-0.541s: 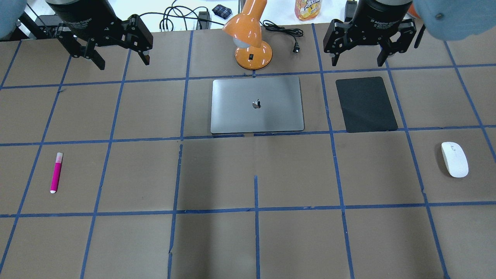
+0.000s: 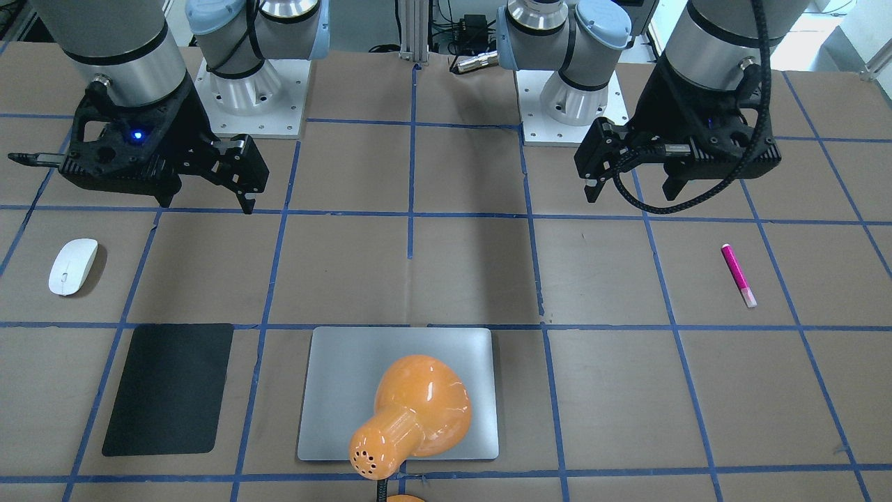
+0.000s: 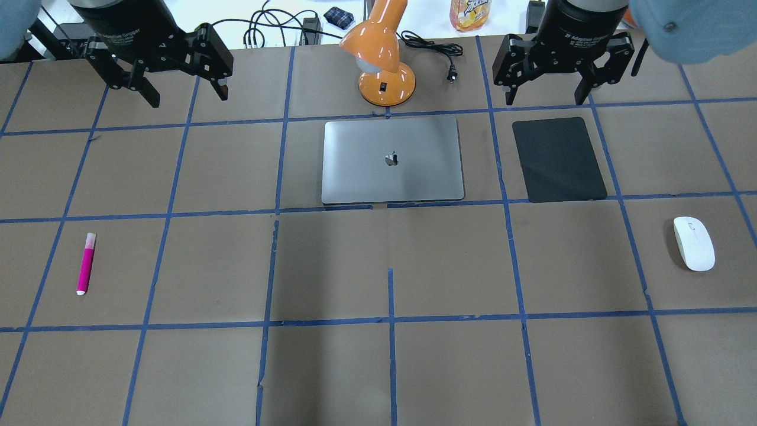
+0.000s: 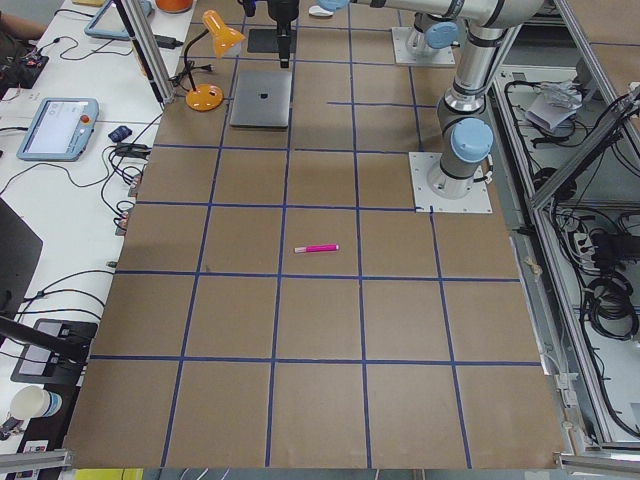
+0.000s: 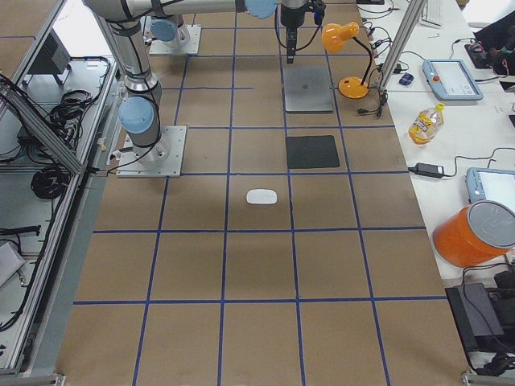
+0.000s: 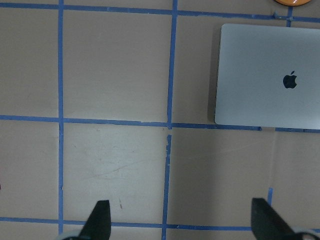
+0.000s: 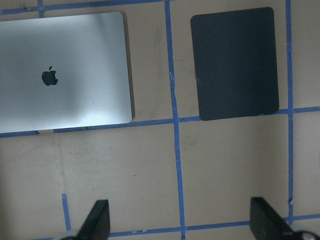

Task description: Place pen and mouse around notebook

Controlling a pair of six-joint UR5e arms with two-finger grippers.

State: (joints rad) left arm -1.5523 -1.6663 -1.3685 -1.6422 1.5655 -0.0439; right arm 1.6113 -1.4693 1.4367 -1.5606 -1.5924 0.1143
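The table [image 3: 331, 266] is plain brown, crossed by a grid of blue tape lines [image 3: 331, 322]. The pen [image 3: 86, 263] shows magenta-pink with a pale whitish-pink cap. The mouse [image 3: 694, 243] is clean white. The notebook [image 3: 366, 177] gleams silver-grey, with a dark logo [image 3: 391, 158] at its centre. The mat [image 3: 558, 158] is matte black, and the lamp [image 3: 381, 53] glossy orange. The left gripper [image 3: 188, 97] and right gripper [image 3: 546, 97] are both black.

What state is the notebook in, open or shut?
Shut: the notebook lies flat as one slab, logo up, no screen or keyboard showing.
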